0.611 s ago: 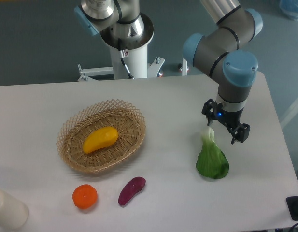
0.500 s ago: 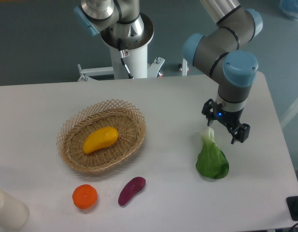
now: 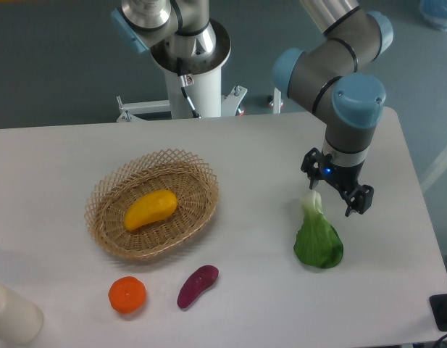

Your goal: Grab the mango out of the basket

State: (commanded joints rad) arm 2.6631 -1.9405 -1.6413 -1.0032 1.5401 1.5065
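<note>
The gripper (image 3: 337,197) has barely been shifted, its jaws spread and empty above the bok choy (image 3: 318,239). The approach step is judged in hand; travel left to the mango (image 3: 151,209) in the basket (image 3: 107,199) is called for.

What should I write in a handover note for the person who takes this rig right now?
Gripper: open, empty, above the table's right side, next to the white stem of the bok choy.
Mango: lying in the basket, left of centre, untouched.
Done: nothing yet.
Left: move to the basket, grasp the mango, lift it out.
</note>
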